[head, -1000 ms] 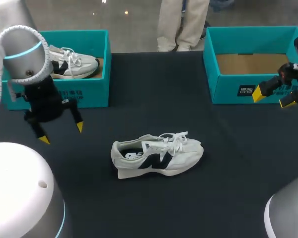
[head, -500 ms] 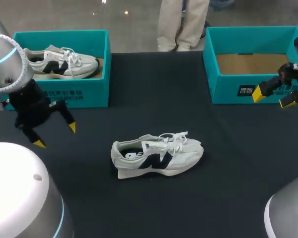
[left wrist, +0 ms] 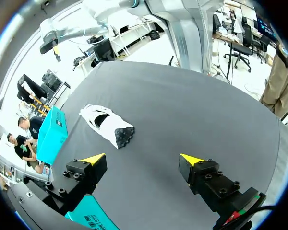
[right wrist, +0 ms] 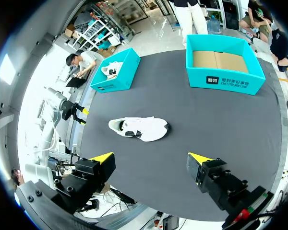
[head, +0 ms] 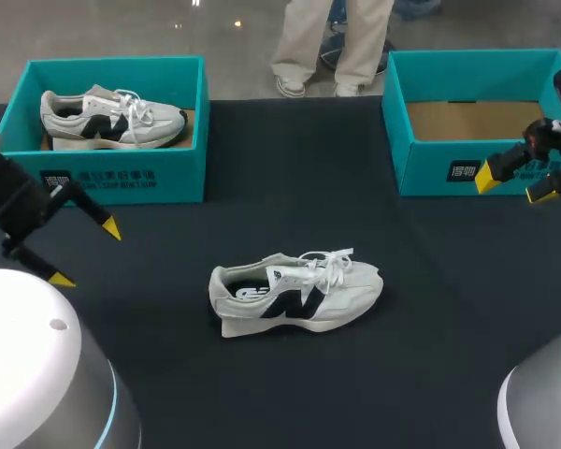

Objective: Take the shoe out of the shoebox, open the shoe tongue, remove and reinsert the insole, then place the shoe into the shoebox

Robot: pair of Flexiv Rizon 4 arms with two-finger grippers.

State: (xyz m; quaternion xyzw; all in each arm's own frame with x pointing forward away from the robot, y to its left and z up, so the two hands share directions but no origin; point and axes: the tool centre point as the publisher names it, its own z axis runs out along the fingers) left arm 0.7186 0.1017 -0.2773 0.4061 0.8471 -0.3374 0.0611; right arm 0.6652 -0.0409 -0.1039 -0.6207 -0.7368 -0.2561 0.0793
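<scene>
The white fabric sneaker [head: 294, 295] lies on its sole. Left gripper [head: 88, 253] at its 9 o'clock: fingers spread, empty. Right gripper [head: 512, 186] at 2 o'clock: spread, empty.

The shoe [head: 294, 295] stands on its sole near the middle of the table [head: 290, 187], toe toward the right side. The left shoebox [head: 112, 173] sits at the far left corner, with a second shoe [head: 112, 117] inside it. The right shoebox [head: 430, 168] sits at the far right corner. The left gripper [head: 88, 254] is in front of the left shoebox, well apart from the shoe. The right gripper [head: 512, 186] is just in front of the right shoebox.
</scene>
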